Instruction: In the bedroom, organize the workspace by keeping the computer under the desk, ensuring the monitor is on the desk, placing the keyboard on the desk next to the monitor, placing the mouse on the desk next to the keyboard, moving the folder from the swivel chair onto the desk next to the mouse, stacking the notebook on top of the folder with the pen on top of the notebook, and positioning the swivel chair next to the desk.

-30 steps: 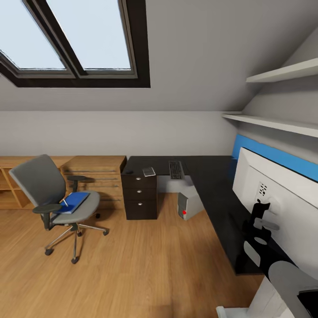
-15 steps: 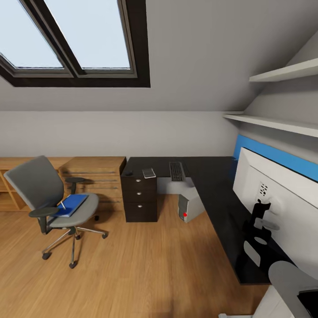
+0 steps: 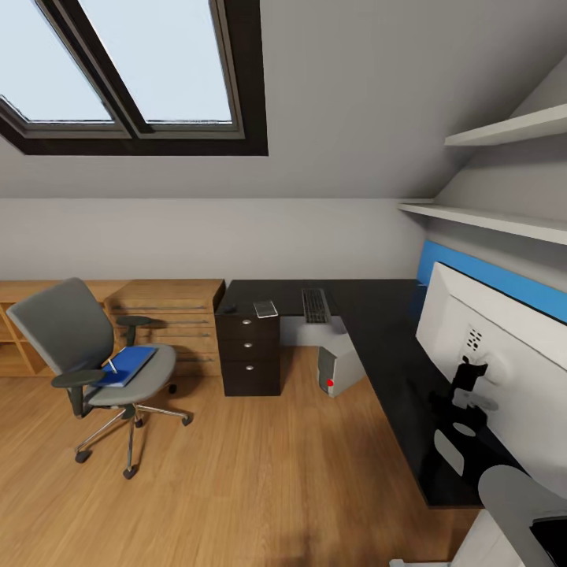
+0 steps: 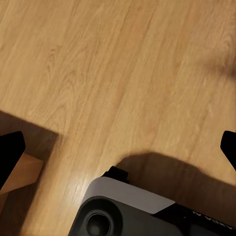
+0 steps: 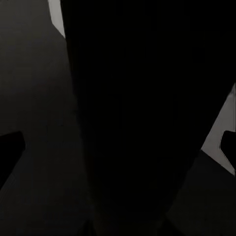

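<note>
Folder [image 3: 130, 365] on chair [image 3: 87, 354] left of frame; keyboard [image 3: 314, 304], monitor [image 3: 504, 370] on tabletop [image 3: 378, 331]; right tool's state unclear.

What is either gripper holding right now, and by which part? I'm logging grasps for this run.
Nothing in the left gripper: its fingers stand wide apart over bare floor. The right wrist view is too dark to tell.

You saw a bright-blue folder [image 3: 128, 365] on the grey swivel chair [image 3: 75, 331]. The desk [image 3: 378, 315] was glossy black; the floor [image 3: 236, 480] showed light wood grain.
</note>
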{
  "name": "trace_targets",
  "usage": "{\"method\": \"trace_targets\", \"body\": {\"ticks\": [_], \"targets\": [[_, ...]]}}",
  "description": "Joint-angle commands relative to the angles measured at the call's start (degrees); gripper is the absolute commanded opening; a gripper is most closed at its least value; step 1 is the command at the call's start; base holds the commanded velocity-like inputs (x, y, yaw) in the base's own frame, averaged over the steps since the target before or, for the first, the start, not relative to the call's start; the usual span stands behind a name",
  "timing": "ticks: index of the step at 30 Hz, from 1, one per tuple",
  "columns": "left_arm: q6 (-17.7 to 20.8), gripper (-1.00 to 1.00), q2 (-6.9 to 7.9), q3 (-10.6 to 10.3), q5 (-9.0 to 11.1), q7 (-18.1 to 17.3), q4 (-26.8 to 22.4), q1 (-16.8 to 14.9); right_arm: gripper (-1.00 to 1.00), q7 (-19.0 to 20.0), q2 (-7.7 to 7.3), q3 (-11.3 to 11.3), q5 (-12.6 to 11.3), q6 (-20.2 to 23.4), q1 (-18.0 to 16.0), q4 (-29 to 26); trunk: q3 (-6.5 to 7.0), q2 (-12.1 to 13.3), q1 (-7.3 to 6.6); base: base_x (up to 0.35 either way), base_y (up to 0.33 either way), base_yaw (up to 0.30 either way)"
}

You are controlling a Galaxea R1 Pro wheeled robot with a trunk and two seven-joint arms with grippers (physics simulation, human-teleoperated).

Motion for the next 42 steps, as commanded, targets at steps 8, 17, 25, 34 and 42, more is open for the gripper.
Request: {"method": "trace_targets", "body": {"ticks": [8, 17, 25, 34, 42], "targets": [[-0.3, 1.0, 0.08, -0.4, 0.6, 0.3, -0.1, 0.0, 1.0, -0.2, -0.03, 0.5, -0.6, -0.2, 0.0, -0.2, -0.06, 0.0, 0.01, 0.0, 0.0, 0.0], [-0.3, 1.0, 0.07, -0.4, 0.6, 0.3, -0.1, 0.0, 1.0, -0.2, 0.0, 0.6, -0.6, -0.1, 0.0, -0.1, -0.06, 0.0, 0.01, -0.121, 0.0, 0.0], [-0.3, 1.0, 0.04, -0.4, 0.7, 0.3, -0.1, 0.0, 1.0, -0.2, -0.01, 0.6, -0.6, -0.1, 0.0, -0.1, -0.06, 0.0, 0.01, -0.303, -0.054, 0.0], [-0.3, 1.0, 0.08, -0.4, 0.7, 0.3, -0.1, 0.0, 1.0, -0.2, 0.02, 0.6, -0.6, -0.1, 0.0, -0.1, -0.06, 0.0, 0.01, -0.168, -0.2, 0.0], [-0.3, 1.0, 0.12, -0.3, 0.7, 0.3, -0.1, 0.0, 1.0, -0.2, -0.01, 0.6, -0.6, -0.1, 0.0, -0.1, -0.06, 0.0, 0.01, -0.008, -0.327, 0.0]]}}
